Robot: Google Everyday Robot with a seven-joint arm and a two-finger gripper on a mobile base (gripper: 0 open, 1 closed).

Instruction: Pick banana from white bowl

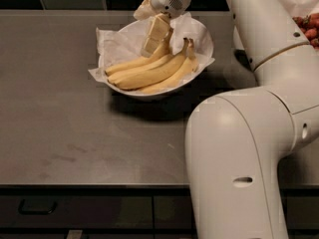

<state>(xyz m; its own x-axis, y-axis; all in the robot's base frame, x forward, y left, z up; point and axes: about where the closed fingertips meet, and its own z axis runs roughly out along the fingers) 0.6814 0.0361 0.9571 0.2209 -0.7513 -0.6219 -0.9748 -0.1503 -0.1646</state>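
Note:
The white bowl [149, 92], lined with crumpled white paper, stands at the back middle of the dark counter. The slim loose banana [130, 63] lies along the bowl's upper left. Thicker yellow bananas [159, 73] joined at their stems lie beside it, towards the front. My gripper [152, 40] reaches down into the bowl from above and sits at the right end of the slim banana, touching or very near it. That end of the banana shows just right of the gripper's fingers.
My white arm [249, 148] fills the right side and covers the counter's right front. Red strawberries [306, 24] show at the far right edge. The dark counter [65, 143] stretches left and front, with drawers below its front edge.

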